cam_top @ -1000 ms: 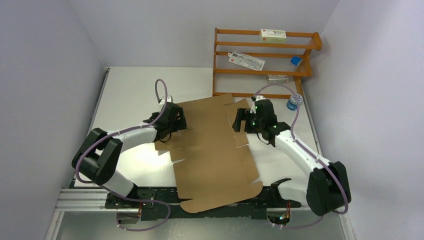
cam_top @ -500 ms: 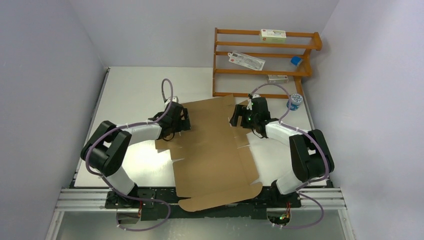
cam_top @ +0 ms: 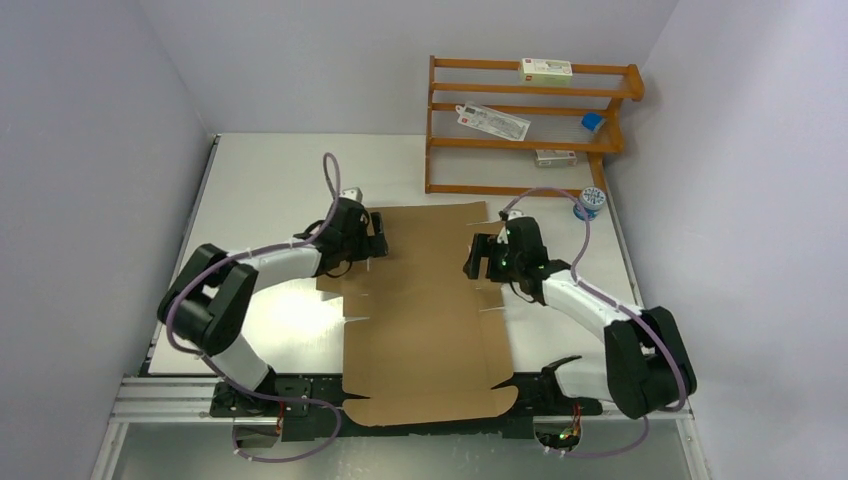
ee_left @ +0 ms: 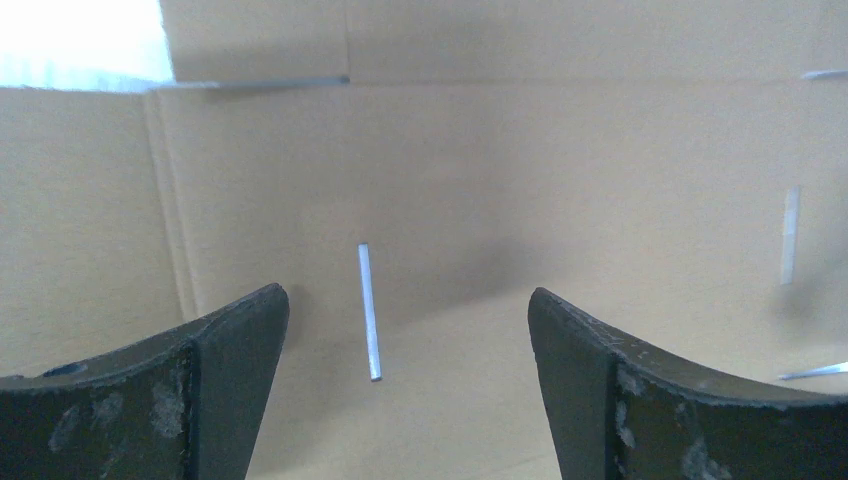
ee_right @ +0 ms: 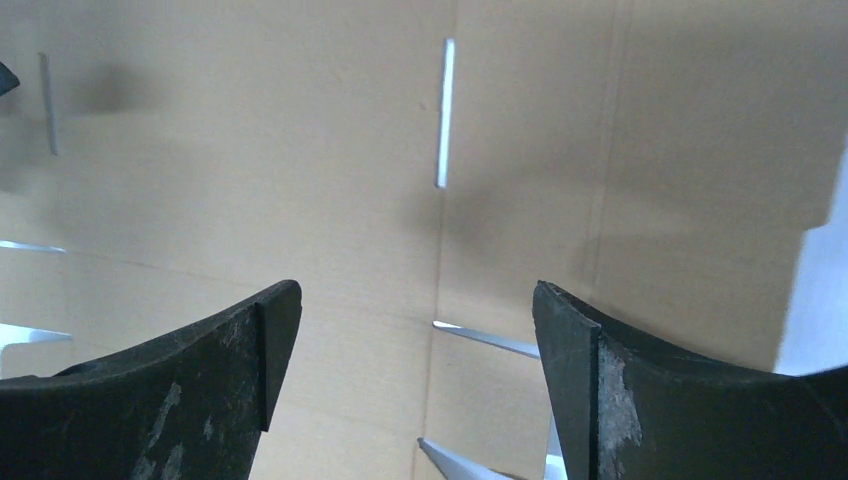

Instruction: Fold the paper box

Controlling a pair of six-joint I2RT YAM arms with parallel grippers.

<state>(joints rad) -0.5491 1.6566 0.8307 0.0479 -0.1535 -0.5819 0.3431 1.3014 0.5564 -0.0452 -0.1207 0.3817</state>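
The paper box (cam_top: 425, 310) is a flat brown cardboard sheet with slits and flaps, lying squarely on the table between the arms. My left gripper (cam_top: 376, 246) is over the sheet's far left part, open. In the left wrist view its fingers (ee_left: 225, 350) stand wide apart above the cardboard (ee_left: 500, 180) with a short slit (ee_left: 369, 312) between them. My right gripper (cam_top: 474, 262) is over the far right part, also open. The right wrist view shows the cardboard (ee_right: 300, 150) and its cut flaps beneath that gripper (ee_right: 415, 340). Neither holds anything.
An orange wooden rack (cam_top: 530, 130) stands at the back right with small white cartons and a blue item on its shelves. A small blue-capped bottle (cam_top: 588, 205) sits beside it. The sheet's near edge overhangs the rail (cam_top: 160, 395) at the arm bases. Walls close in left and right.
The sheet has turned from a skewed position to lie square and slid toward the near edge. Both grippers moved with its far corners and stayed open.
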